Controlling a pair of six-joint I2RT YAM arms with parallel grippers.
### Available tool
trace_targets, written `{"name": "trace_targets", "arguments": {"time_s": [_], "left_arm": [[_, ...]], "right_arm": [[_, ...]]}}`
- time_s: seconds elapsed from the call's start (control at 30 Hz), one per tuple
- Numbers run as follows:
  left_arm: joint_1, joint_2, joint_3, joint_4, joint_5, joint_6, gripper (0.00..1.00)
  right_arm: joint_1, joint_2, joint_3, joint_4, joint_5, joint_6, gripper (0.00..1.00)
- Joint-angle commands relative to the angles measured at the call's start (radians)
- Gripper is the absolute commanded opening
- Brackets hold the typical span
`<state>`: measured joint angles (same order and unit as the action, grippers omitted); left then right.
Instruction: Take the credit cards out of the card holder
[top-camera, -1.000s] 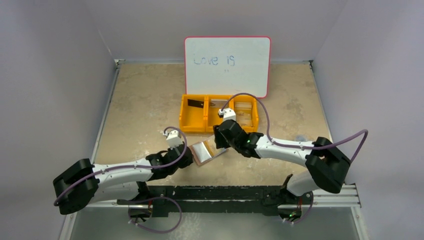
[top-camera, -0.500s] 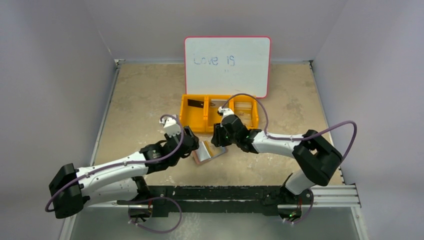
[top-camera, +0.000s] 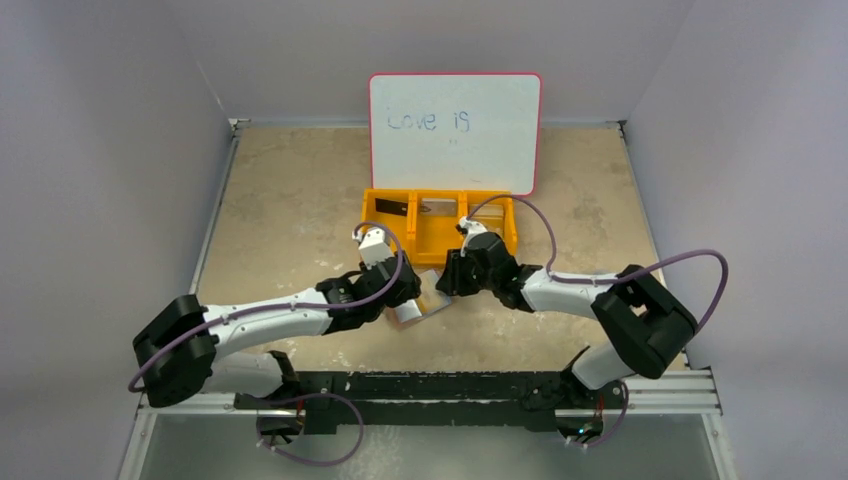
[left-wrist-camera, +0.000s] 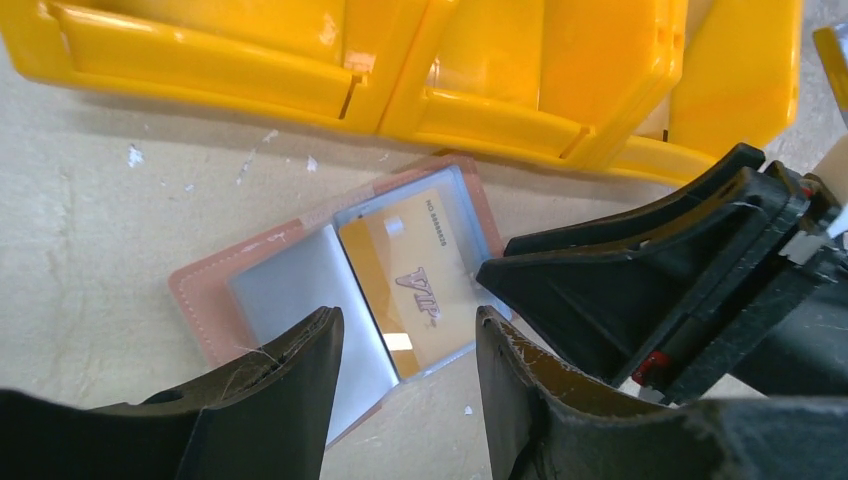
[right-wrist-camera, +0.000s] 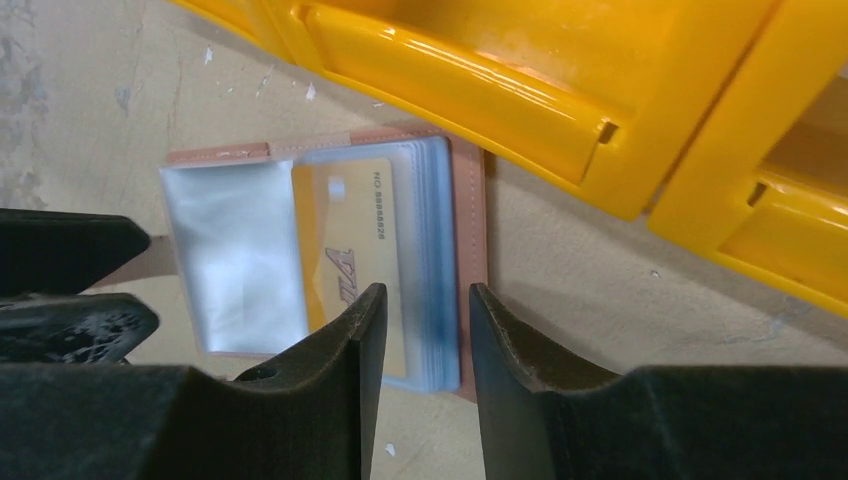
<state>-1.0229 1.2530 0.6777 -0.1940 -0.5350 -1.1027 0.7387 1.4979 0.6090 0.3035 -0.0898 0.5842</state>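
Doubly bracketing the open holder (left-wrist-camera: 290, 285), left gripper (left-wrist-camera: 407, 318) and right gripper (right-wrist-camera: 427, 292) parted and empty, likely lining up to pin it and draw out the card (left-wrist-camera: 415, 265).

Seen from above, the card holder (top-camera: 414, 310) near the table's middle lies mostly under the left gripper (top-camera: 405, 288) and right gripper (top-camera: 447, 280), with only a pale sliver showing. In the left wrist view, black fingers (left-wrist-camera: 270, 400) hide its near edge. In the right wrist view, the lower print on the gold card (right-wrist-camera: 345, 250) is covered. The orange tray (right-wrist-camera: 480, 90) runs off both wrist pictures, and its contents are too small to name from above.
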Motion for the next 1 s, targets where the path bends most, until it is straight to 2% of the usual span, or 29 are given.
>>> {"name": "trace_targets", "arguments": {"time_s": [0.0, 0.47, 0.97], "left_arm": [[0.012, 0.032, -0.034, 0.151, 0.055, -0.067, 0.50], [0.028, 0.100, -0.147, 0.243, 0.090, -0.197, 0.45], [0.030, 0.157, -0.150, 0.276, 0.104, -0.203, 0.39]], "right_arm": [[-0.028, -0.046, -0.041, 0.109, -0.101, 0.029, 0.39], [-0.045, -0.044, -0.013, 0.080, -0.162, -0.030, 0.31], [-0.045, 0.066, -0.016, 0.119, -0.221, -0.024, 0.23]]}}
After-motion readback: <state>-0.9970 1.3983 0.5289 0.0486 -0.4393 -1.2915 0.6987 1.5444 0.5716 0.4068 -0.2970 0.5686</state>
